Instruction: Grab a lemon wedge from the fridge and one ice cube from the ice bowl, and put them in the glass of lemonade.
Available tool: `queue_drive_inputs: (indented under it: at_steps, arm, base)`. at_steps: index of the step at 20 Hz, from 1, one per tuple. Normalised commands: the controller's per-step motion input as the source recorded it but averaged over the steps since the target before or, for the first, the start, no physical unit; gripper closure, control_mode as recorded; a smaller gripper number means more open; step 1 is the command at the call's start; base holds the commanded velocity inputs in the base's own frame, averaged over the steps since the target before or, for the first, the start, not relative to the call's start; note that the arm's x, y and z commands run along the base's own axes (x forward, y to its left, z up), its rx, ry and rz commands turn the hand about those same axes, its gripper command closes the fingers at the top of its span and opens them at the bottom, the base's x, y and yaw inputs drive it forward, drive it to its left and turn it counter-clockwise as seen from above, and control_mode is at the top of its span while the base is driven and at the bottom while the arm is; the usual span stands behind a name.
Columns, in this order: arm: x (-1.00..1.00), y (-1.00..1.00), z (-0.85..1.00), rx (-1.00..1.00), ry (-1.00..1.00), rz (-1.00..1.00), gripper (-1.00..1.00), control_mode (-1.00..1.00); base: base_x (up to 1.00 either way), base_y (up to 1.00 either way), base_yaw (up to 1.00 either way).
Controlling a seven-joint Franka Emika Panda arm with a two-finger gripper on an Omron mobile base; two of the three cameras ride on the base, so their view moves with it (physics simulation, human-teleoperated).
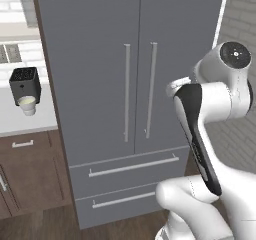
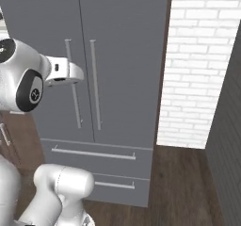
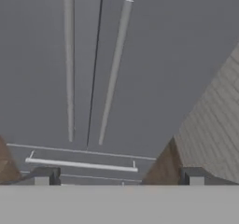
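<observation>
The grey two-door fridge point(image 1: 95, 84) point(image 2: 127, 51) point(image 3: 158, 64) stands straight ahead with both doors shut. Its slim vertical handles point(image 1: 126, 91) point(image 3: 69, 64) meet at the middle seam, above two drawers with horizontal bars point(image 1: 132, 166). My gripper point(image 3: 119, 178) is open and holds nothing. It hangs a short way off the doors, facing their lower half, with its fingertips point(image 3: 44, 176) wide apart. The glass of lemonade point(image 1: 27, 104), a small whitish cup, sits on the counter at the left. The lemon wedge is hidden behind the shut doors. The ice bowl is out of view.
A black boxy appliance point(image 1: 25, 84) stands just behind the cup on the pale counter point(image 1: 20, 124), over brown cabinets point(image 1: 30, 169). A white brick wall point(image 2: 202, 65) flanks the fridge on the right, with wood floor point(image 2: 183, 182) below and a dark wall point(image 2: 230, 149) further right.
</observation>
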Motion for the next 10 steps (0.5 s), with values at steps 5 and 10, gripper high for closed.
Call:
queue_drive_inputs:
  at_steps: [5, 10]
  arm:
    - [0.91, 0.00, 0.06, -0.01, -0.18, 0.01, -1.00, -1.00]
    - [1.00, 0.00, -0.07, 0.01, -0.02, 0.00, -1.00, -1.00]
  base:
    - [0.00, 0.00, 0.00]
    - [0.00, 0.00, 0.00]
